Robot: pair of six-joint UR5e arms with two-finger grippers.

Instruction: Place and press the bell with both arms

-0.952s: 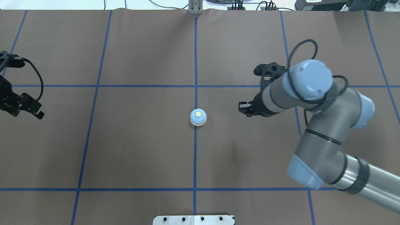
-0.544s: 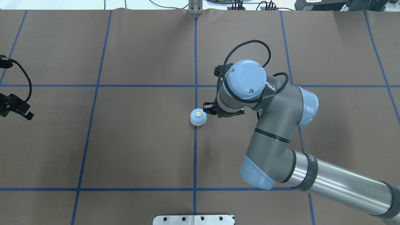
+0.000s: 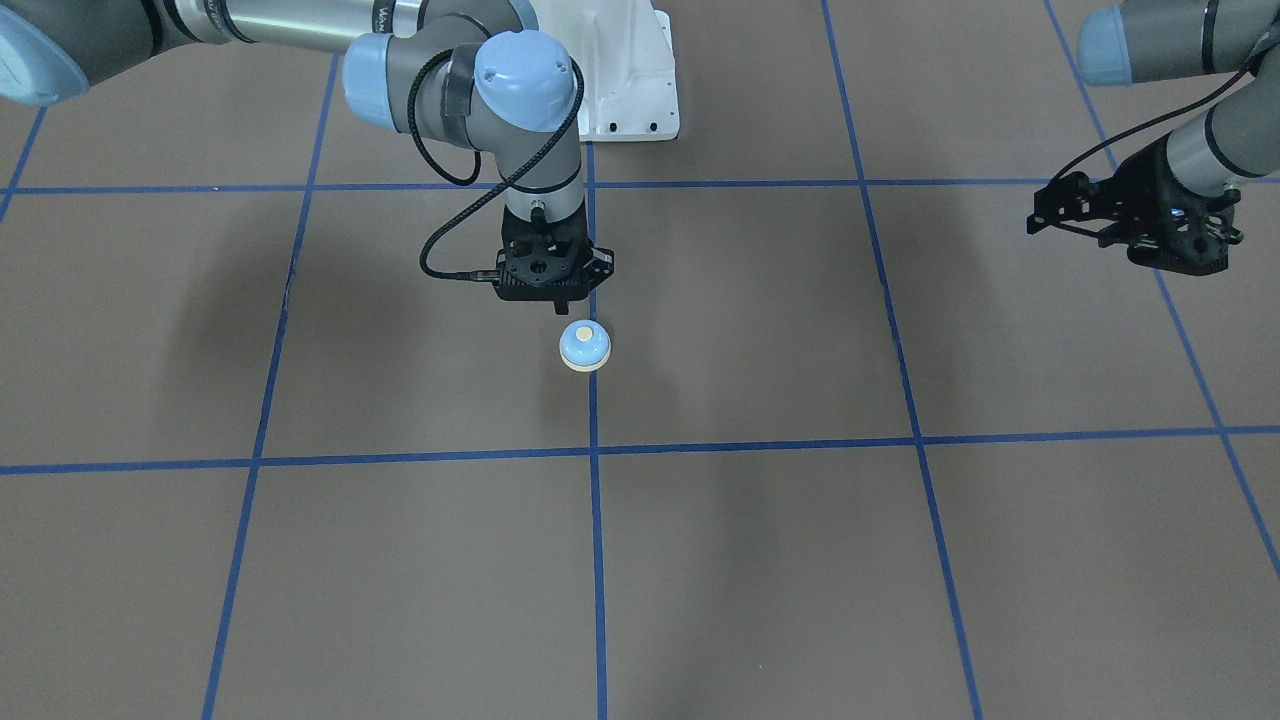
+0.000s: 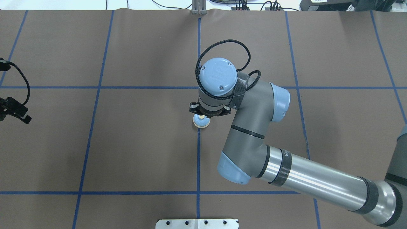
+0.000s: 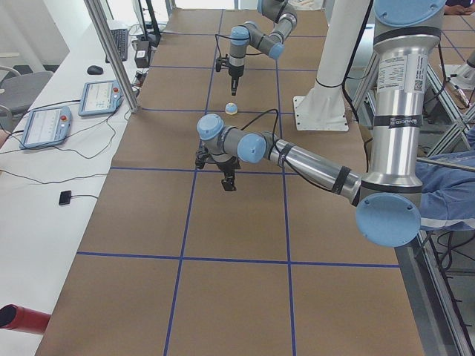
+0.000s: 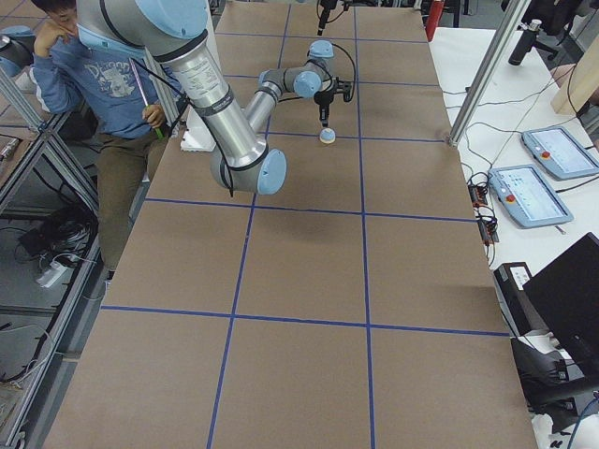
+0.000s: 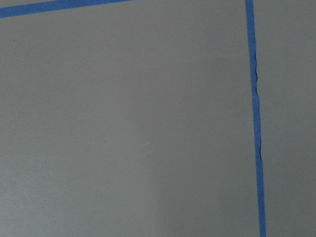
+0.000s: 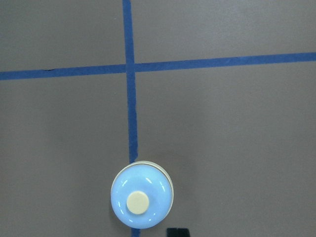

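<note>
The bell (image 4: 201, 122), a light-blue dome with a cream button, stands on a blue tape line mid-table; it also shows in the front view (image 3: 585, 346) and the right wrist view (image 8: 142, 201). My right gripper (image 3: 563, 307) points straight down, shut and empty, a little above the bell and slightly to its robot side. The gripper hides only a small part of the bell from overhead. Only one dark fingertip (image 8: 177, 231) shows in the right wrist view, beside the button. My left gripper (image 4: 25, 116) hangs open and empty over the left part of the table.
Brown table cover with a blue tape grid (image 4: 199, 159). The white pedestal (image 3: 630, 90) stands at the robot's side. A metal post (image 4: 199, 8) is at the far edge. Tablets (image 5: 44, 126) lie on a side bench. A seated person (image 6: 103, 75) is near the base.
My right arm has swung left across the table, from well right of the bell to directly over it. My left gripper has drawn back further toward the left edge.
</note>
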